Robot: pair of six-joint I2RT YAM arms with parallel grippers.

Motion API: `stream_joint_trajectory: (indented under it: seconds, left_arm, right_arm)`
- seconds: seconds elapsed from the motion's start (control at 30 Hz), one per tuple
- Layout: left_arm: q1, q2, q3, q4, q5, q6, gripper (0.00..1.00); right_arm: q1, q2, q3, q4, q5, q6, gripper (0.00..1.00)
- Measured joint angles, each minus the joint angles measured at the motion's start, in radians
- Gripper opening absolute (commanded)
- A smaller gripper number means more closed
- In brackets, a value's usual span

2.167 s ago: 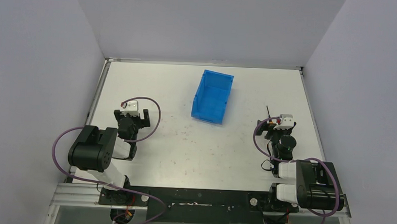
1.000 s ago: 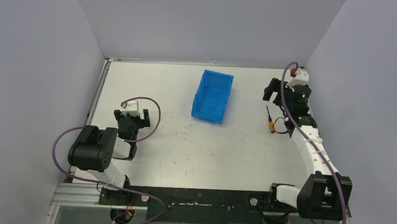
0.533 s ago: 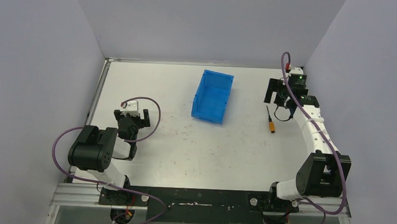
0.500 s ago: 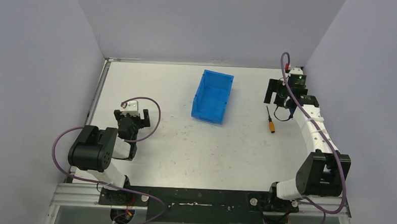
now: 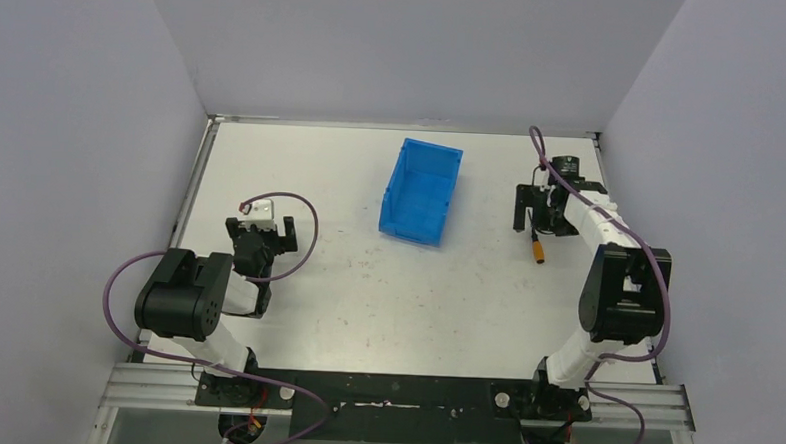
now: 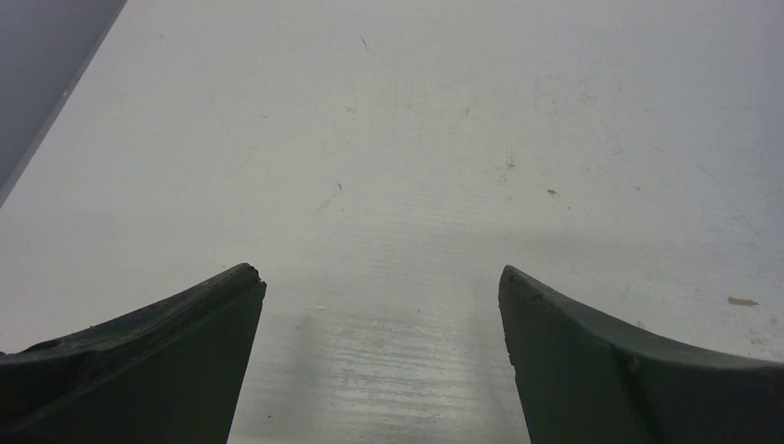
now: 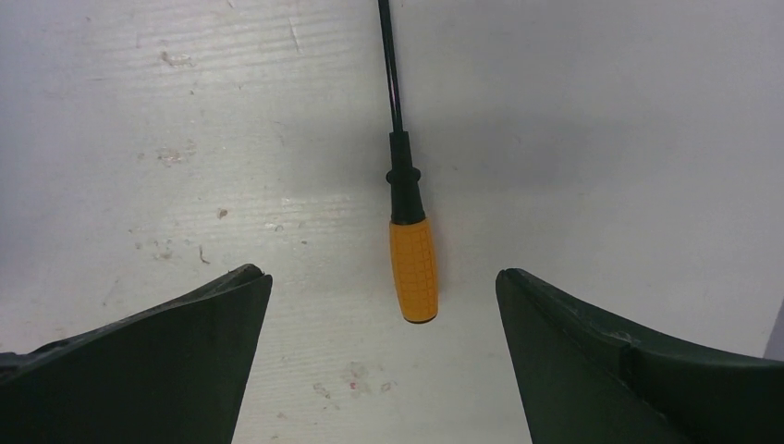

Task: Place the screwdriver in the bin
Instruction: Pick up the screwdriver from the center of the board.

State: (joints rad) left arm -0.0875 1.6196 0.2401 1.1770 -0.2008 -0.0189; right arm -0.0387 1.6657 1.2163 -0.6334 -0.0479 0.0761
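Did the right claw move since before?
Yes. The right gripper went from beside its base toward the far wall, now over the screwdriver, right of the bin.

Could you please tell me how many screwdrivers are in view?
1. The screwdriver lies flat on the table, right of the blue bin, below the open right claw. The bin's visible interior holds none.

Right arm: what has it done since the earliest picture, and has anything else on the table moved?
The right arm unfolded from near its base, reached out to the far right corner, then swung back. The right gripper now hangs open over the screwdriver, which lies flat and untouched. Nothing was taken hold of. The screwdriver, the bin and the left gripper stayed where they were.
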Motion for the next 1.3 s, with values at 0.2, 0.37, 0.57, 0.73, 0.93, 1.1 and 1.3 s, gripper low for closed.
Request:
stream_joint_trajectory:
  seconds: [0.2,0.37,0.57,0.73,0.93,1.1,1.3]
  left_arm:
    - [0.000,0.000,0.000,0.000,0.000,0.000,0.97]
    - [0.000,0.000,0.000,0.000,0.000,0.000,0.97]
    - [0.000,0.000,0.000,0.000,0.000,0.000,0.97]
    - [0.000,0.000,0.000,0.000,0.000,0.000,0.97]
    - [0.000,0.000,0.000,0.000,0.000,0.000,0.97]
    - [0.000,0.000,0.000,0.000,0.000,0.000,0.97]
    - [0.000,0.000,0.000,0.000,0.000,0.000,0.97]
  right_arm:
    - [0.000,0.117,0.017,-0.010,0.000,-0.014,0.95]
    - [-0.001,0.167,0.029,-0.013,0.000,-0.017,0.90]
    - [-0.013,0.202,0.042,-0.017,-0.001,-0.020,0.70]
    - [-0.034,0.223,0.042,-0.015,-0.032,-0.021,0.39]
    - [-0.034,0.225,0.042,-0.014,-0.043,-0.020,0.09]
    - [-0.035,0.224,0.042,-0.014,-0.039,-0.015,0.03]
    - [-0.035,0.200,0.040,-0.016,-0.018,0.007,0.00]
